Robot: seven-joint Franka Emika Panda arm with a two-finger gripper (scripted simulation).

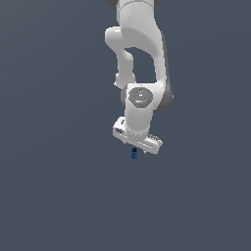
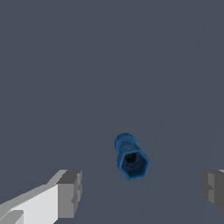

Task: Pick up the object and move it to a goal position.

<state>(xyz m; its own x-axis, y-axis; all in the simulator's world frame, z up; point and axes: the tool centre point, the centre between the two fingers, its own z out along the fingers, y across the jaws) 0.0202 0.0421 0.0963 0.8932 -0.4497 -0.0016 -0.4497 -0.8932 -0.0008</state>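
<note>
The object (image 1: 133, 153) is a tiny blue, roughly cylindrical thing with a darker top. In the exterior view it stands just below the white gripper (image 1: 136, 148), which hangs from the white arm. In the wrist view the object (image 2: 130, 157) shows its dark hexagonal top and lies between the two grey fingertips (image 2: 70, 194), nearer the middle. The gripper (image 2: 140, 192) is open, its jaws spread wide on either side of the object and not touching it.
Only a plain dark grey floor (image 1: 59, 196) surrounds the arm in both views. No other objects, containers or edges show.
</note>
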